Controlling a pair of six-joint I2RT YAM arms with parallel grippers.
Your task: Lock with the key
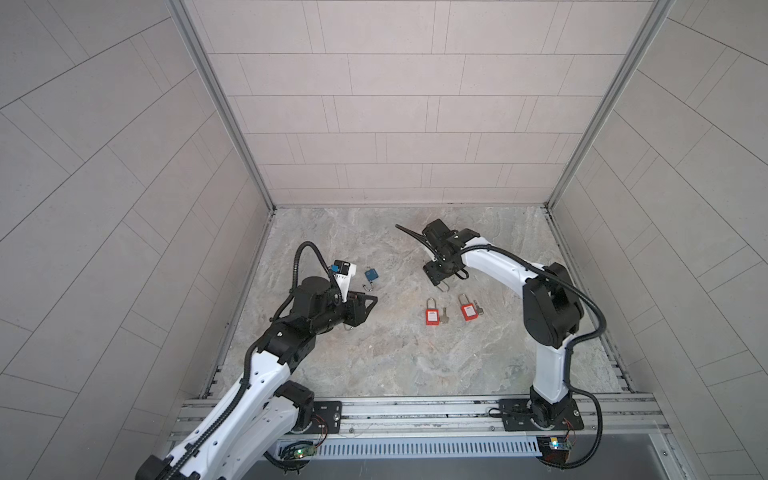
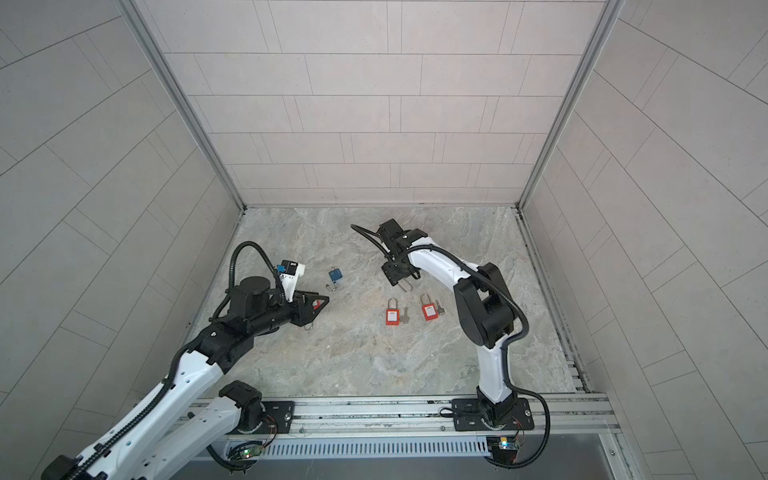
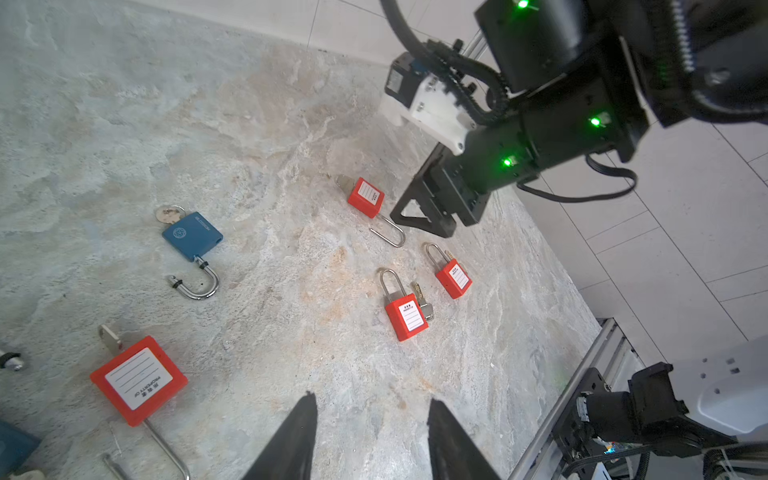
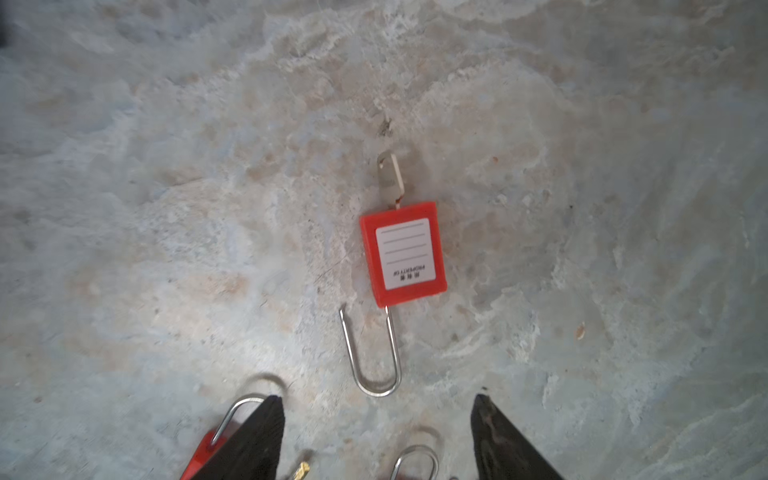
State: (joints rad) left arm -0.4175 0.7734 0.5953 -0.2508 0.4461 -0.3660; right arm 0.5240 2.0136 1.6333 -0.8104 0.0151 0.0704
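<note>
**Claws apart, padlock free on desk**

In both top views your right claw [image 1: 436, 276] hangs over the desk [image 1: 374, 374], and only a steel shackle [image 1: 444, 286] shows under it. Two closed red padlocks [image 1: 432, 316] lie near.

In the left wrist view your left claw [image 3: 370, 436] stands apart with nothing between its fingers; a blue padlock [image 3: 192, 236] lies open ahead.

In the right wrist view the right claw [image 4: 376, 436] is wide apart and empty; the red padlock [image 4: 403, 253] lies flat on the desk, touching no finger, key [image 4: 390, 172] in its base, shackle open.
</note>
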